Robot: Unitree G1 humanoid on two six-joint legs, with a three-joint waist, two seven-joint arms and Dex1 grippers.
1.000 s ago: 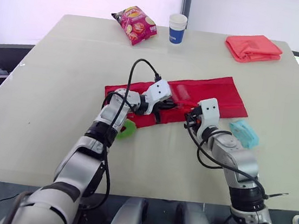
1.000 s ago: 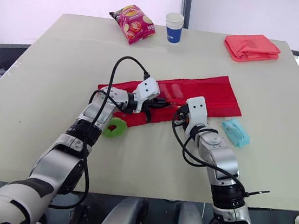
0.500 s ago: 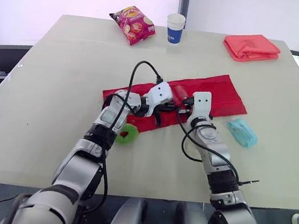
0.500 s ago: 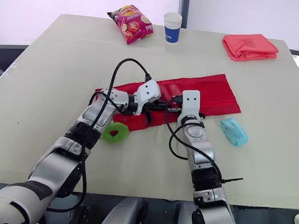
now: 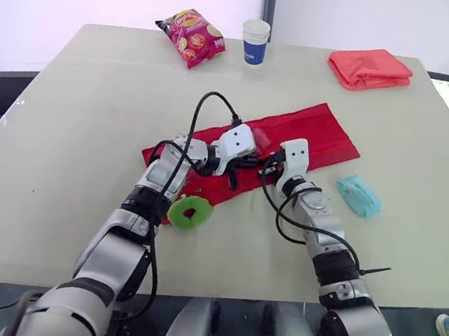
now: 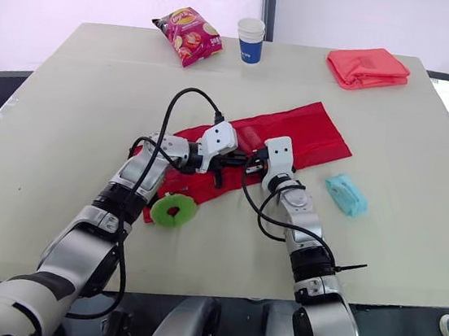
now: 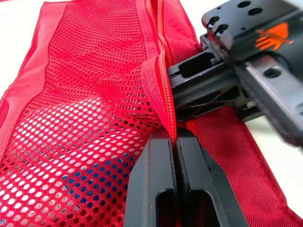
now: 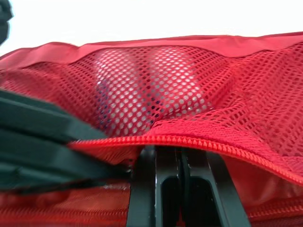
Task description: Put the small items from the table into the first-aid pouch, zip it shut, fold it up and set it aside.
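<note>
Fingertips pinched tight: left gripper and right gripper both clamp the pouch's zipper edge between them. It looks like soft, limp mesh, best held by that firmer tape.

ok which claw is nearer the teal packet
Right. The right claw is shut on the red pouch, some way left of the teal packet; the left claw grips the pouch farther left.

No readable text, snack bag print too small, cup likewise
</note>
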